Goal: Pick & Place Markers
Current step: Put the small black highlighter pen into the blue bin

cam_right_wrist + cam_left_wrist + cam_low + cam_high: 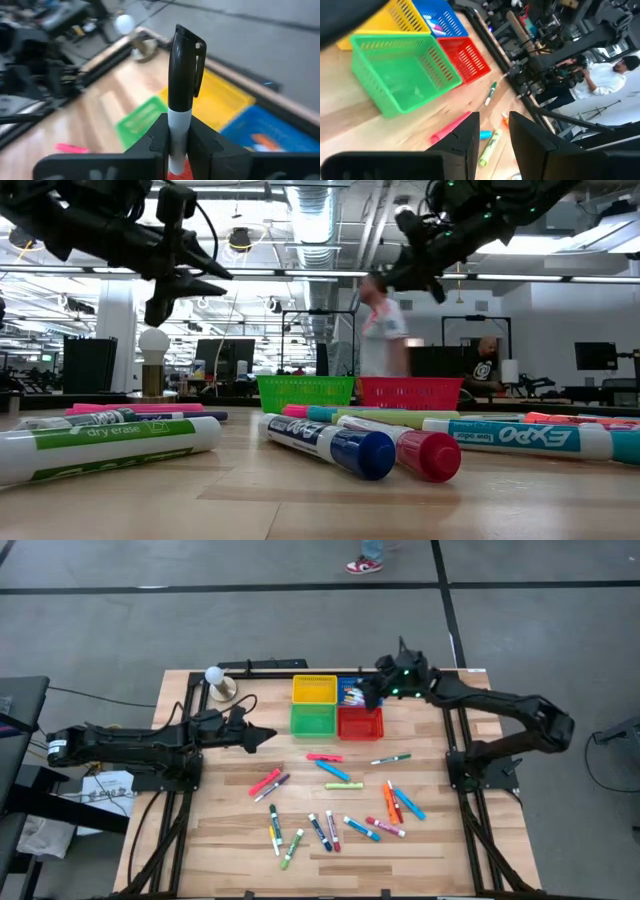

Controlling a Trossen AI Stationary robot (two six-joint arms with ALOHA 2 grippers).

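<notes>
Table (220,840): pale wood-plank top on a dark frame.

Far edge, centre: four square mesh baskets set in a tight block, namely yellow basket (314,689), blue basket (349,692), green basket (312,721) and red basket (360,723). The blue basket holds several markers.

Far left corner: white ball on a small stand (217,680).

Centre to near side: loose markers (330,830) lying flat, scattered singly and in small clusters, in pink, blue, green, orange, purple and white.
</notes>
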